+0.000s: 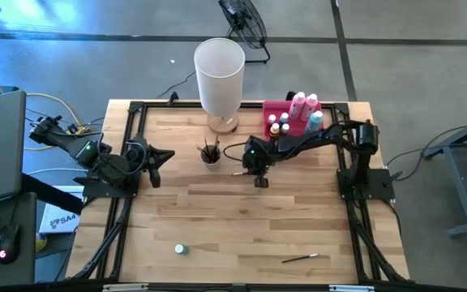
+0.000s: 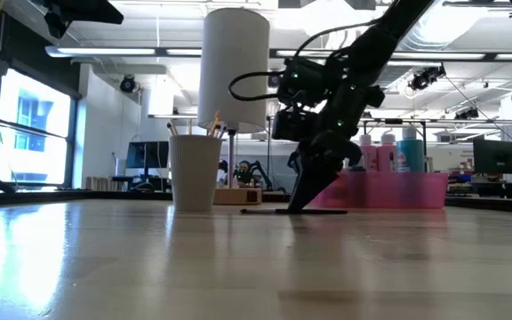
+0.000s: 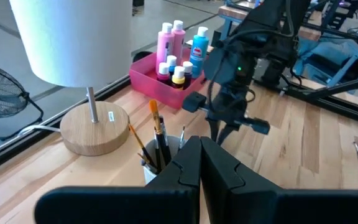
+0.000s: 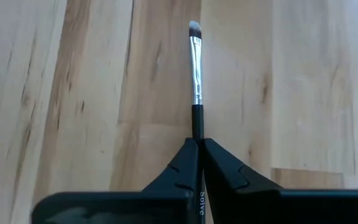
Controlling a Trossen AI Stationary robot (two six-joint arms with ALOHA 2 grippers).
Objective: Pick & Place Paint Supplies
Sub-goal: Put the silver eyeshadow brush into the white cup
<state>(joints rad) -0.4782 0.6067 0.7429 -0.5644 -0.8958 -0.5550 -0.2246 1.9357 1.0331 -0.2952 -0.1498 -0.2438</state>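
Note:
A thin paintbrush point(image 4: 196, 74) with a dark handle, silver ferrule and grey tip lies on the wooden table near its middle, and my right gripper point(image 1: 260, 180) is shut on it. In the low view the brush point(image 2: 296, 212) rests flat under the fingertips. A white cup point(image 1: 210, 152) holding several brushes stands just left of that gripper. Paint bottles point(image 1: 302, 105) stand in the pink tray point(image 1: 276, 108) at the far right. Another brush point(image 1: 301, 259) and a tiny bottle point(image 1: 181, 249) lie near the front edge. My left gripper point(image 1: 164, 156) waits shut at the left, above the table. My right gripper pinches the brush's dark handle point(image 4: 197, 127) just behind the silver ferrule, between its two fingertips. The fingers come from above, slanting steeply down. The bristle end sticks out ahead of the fingers, and the brush lies level on the table.
A tall white lamp point(image 1: 219, 77) on a round wooden base stands at the far edge behind the cup. Dark frame rails point(image 1: 128, 195) run along the table's left and right sides. Open wood lies between the cup and the front edge.

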